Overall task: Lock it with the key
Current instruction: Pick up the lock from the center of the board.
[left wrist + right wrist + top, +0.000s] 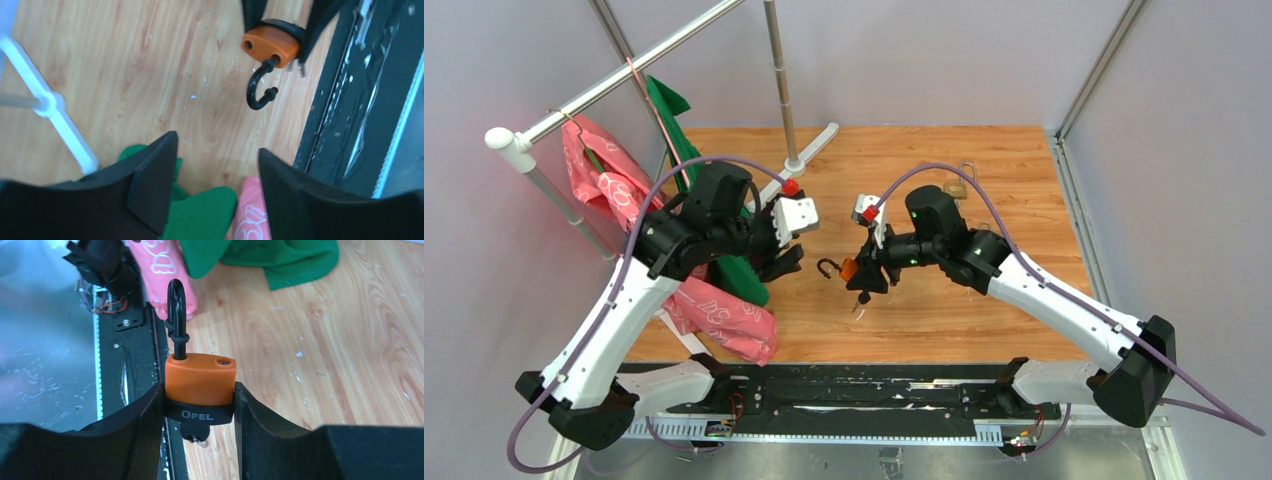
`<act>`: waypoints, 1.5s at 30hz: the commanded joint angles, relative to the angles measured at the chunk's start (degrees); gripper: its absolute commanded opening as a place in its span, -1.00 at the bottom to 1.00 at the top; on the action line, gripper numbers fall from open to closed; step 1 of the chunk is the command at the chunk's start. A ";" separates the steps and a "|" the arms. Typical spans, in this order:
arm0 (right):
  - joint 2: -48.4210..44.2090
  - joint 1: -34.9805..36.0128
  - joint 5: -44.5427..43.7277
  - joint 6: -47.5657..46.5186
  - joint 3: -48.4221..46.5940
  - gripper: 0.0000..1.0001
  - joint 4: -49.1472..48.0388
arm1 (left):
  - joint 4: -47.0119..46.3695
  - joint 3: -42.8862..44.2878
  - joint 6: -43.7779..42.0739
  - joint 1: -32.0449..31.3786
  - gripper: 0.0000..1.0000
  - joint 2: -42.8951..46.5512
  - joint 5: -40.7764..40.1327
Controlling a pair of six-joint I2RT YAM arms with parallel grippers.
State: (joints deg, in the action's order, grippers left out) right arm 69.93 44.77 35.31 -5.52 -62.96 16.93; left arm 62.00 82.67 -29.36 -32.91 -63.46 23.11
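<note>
An orange padlock [200,377] with a black lower band is clamped by its sides in my right gripper [198,387], held above the wooden table. Its black shackle [176,310] is swung open, with one leg out of the body. A black key head [192,432] sticks out of the lock's underside. In the top view the padlock [849,268] hangs mid-table, its shackle [827,266] pointing toward my left gripper [786,262]. My left gripper [216,142] is open with nothing between its fingers, and the padlock [270,46] and its hooked shackle [260,90] lie a short way ahead of it.
A brass padlock [959,185] lies at the far right of the table. A clothes rack with a white base [809,150] holds pink cloth [724,315] and green cloth [742,275] on the left. A black rail [844,385] runs along the near edge.
</note>
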 commanded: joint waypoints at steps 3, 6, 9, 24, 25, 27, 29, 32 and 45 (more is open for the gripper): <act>-1.42 6.11 0.61 0.63 -3.46 -1.00 -3.04 | 4.18 -0.49 -10.68 -2.64 0.55 8.71 13.46; -0.84 7.96 -0.06 0.32 -4.27 -1.00 -3.44 | 3.97 0.36 -5.75 -3.62 0.56 7.52 12.75; -0.27 9.65 -0.08 -0.10 -5.36 -1.00 -3.49 | 3.85 0.28 -2.88 -4.22 0.51 5.89 11.26; 0.48 12.79 -0.95 -1.75 -8.14 -1.00 -2.70 | 1.55 -0.69 -2.83 -5.77 -0.79 6.47 6.44; 0.40 12.79 -0.77 -1.84 -8.12 -1.00 -2.63 | 1.59 -0.92 -2.93 -5.77 -0.95 6.75 6.49; 0.43 12.81 -0.29 -2.20 -8.35 -1.00 -2.19 | 1.47 -1.06 -3.27 -5.77 -1.00 7.16 6.92; 0.63 12.77 -0.20 -2.81 -9.01 -1.00 -1.22 | 1.46 -0.80 -2.74 -5.81 -1.00 7.53 8.66; 0.33 12.73 0.12 -3.36 -8.91 -1.00 -1.27 | 0.68 -0.94 -1.06 -5.77 -1.00 8.40 10.64; 1.17 12.71 1.46 -3.05 -10.01 -1.00 -2.11 | 0.53 -3.84 -4.62 -5.85 -0.67 11.21 13.20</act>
State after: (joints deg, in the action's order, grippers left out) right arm 71.31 56.90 35.57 -8.01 -70.02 16.56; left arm 63.40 79.13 -33.10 -38.39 -52.71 35.11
